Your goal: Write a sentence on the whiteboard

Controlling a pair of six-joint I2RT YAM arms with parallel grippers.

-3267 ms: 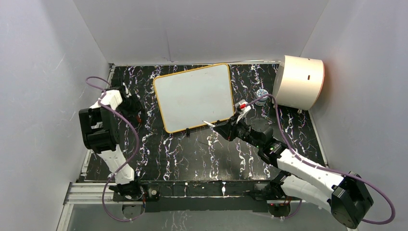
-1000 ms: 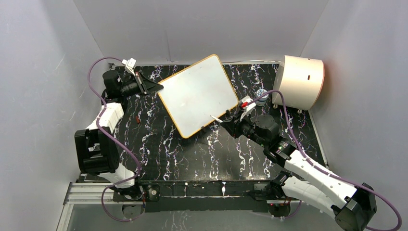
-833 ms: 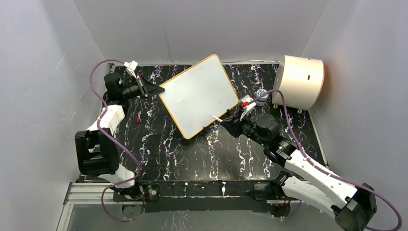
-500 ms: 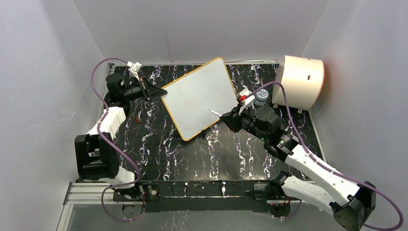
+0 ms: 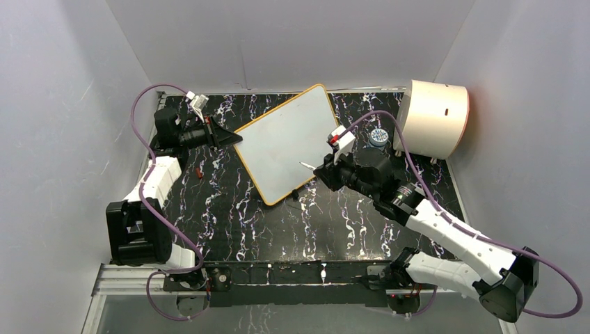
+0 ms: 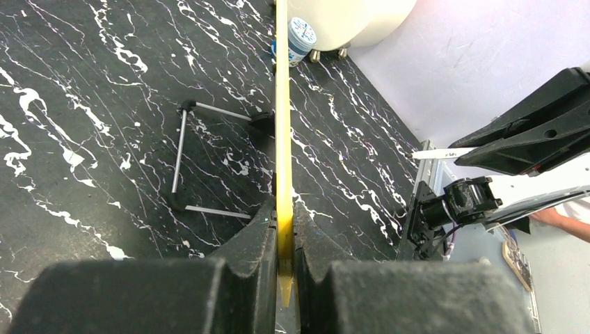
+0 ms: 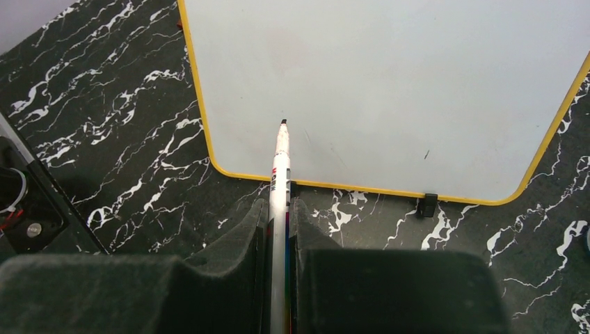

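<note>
Top view: whiteboard (image 5: pixel 285 142), white face with a thin orange-yellow rim and rounded corners, sits skewed at mid-back of the black marbled counter (image 5: pixel 229 223). Left claw (image 5: pixel 233 137) pinches its left edge and right claw (image 5: pixel 321 172) is near its lower right edge. Left wrist: board seen edge-on, yellow rim clamped between the fingers, wire stand (image 6: pixel 182 156) just beside it. Right wrist: claw closed on a marker (image 7: pixel 280 163), tip over the plain white face just inside the rim; contact unclear.

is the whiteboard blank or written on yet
Blank: the whiteboard shows no lettering in the right wrist view, only faint smudges. The marker tip lies over its lower part; contact cannot be told.
</note>
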